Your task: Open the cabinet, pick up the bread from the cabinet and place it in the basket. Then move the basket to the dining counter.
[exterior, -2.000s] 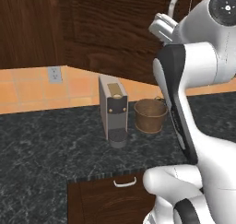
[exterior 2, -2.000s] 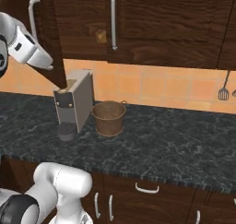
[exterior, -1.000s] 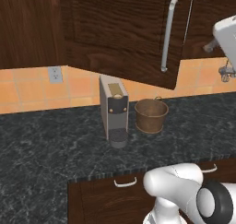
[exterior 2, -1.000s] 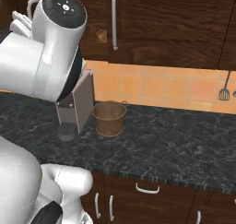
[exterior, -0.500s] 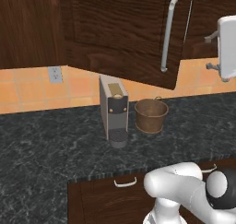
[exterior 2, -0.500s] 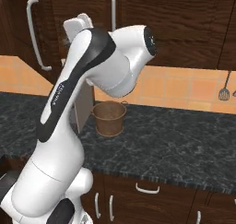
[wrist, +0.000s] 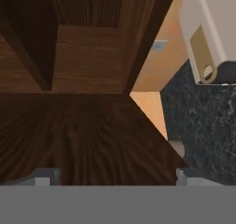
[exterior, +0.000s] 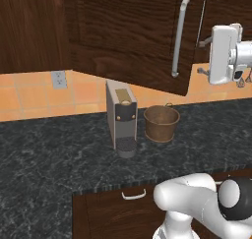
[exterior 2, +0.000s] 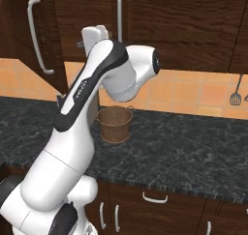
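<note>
We see the cabinet with its door swung out over the black granite worktop, the long silver handle on the door's right edge. Under that door stand the grey coffee machine and, just to its right, the basket, apart from each other and both on the worktop. The open door hangs above them. A wall socket sits on the orange tiles to the left, and a spatula hangs on the far right wall. We can read no writing but the faint FRANKA on the arm.

The gripper is raised to the right of the door, level with the handle; in the hand view its fingers stand spread wide, with only wood grain between them. We cannot make out the bread.

Against half a second ago, the hand has moved slightly left toward the door edge; the basket and machine have not shifted.
</note>
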Controlling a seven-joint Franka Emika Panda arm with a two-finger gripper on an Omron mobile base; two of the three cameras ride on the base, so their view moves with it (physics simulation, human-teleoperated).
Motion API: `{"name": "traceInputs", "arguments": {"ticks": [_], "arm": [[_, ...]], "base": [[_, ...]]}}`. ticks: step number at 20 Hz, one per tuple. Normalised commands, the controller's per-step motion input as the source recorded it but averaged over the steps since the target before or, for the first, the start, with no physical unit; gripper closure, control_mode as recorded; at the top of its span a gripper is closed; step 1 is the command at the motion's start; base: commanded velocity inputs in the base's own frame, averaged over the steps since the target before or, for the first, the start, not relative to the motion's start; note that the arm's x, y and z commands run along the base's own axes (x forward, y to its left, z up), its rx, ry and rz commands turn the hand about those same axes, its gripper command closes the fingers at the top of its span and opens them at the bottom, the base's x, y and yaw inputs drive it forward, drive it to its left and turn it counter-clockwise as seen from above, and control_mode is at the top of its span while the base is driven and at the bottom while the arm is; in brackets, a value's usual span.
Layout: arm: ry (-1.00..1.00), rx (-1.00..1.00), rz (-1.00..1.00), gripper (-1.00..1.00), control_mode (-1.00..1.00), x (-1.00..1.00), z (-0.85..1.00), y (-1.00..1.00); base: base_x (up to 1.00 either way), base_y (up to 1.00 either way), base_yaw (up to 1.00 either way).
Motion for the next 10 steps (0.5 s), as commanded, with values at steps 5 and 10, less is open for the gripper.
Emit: {"name": "traceInputs", "arguments": {"ticks": [5,10], "arm": [[0.03,0.0,0.02,-1.0,-1.0,0.0,0.0,0.32],[0.0,0.0,0.08,-1.0,-1.0,0.04,0.01,0.66]], "base": [[0.0,0.0,0.0],[0.0,0.0,0.0]]}}
